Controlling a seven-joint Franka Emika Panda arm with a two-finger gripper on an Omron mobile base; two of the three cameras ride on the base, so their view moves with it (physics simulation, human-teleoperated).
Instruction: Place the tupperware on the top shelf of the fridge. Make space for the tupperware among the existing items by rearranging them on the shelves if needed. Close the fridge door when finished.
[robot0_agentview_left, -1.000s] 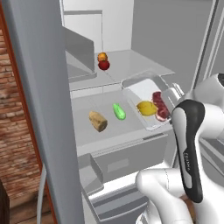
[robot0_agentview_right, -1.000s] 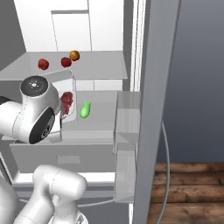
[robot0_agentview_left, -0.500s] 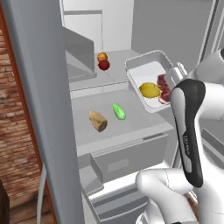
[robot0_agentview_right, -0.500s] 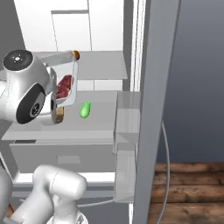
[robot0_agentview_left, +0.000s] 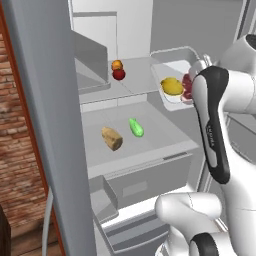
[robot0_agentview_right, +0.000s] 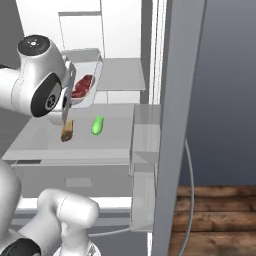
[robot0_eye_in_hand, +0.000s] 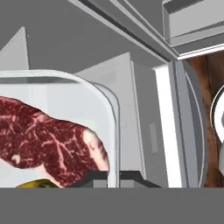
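The tupperware (robot0_agentview_left: 170, 80) is a white-rimmed clear tray holding a yellow lump and a dark red meat piece (robot0_eye_in_hand: 48, 140). It hangs tilted at the right end of the top shelf (robot0_agentview_left: 142, 75) inside the open fridge (robot0_agentview_left: 125, 30). My gripper (robot0_eye_in_hand: 108, 177) is shut on the tray's rim (robot0_eye_in_hand: 115, 122), at its right side in the left base view (robot0_agentview_left: 196, 67). An orange and a red fruit (robot0_agentview_left: 118, 70) sit at the shelf's back left. Bread (robot0_agentview_left: 112, 138) and a green vegetable (robot0_agentview_left: 136, 127) lie on the shelf below. In the right base view the tupperware (robot0_agentview_right: 86, 75) hangs above the bread (robot0_agentview_right: 67, 131).
The left fridge door (robot0_agentview_left: 45, 125) stands open close by, and the right door (robot0_agentview_right: 175, 125) with its grey bins (robot0_agentview_right: 145, 130) juts forward. A closed drawer front (robot0_agentview_left: 150, 180) sits under the lower shelf. My own arm (robot0_agentview_left: 215, 125) stands in front of the fridge's right side.
The gripper has carried the tupperware up from the lower shelf's right side to the level of the top shelf. The fruits, bread and vegetable have not moved.
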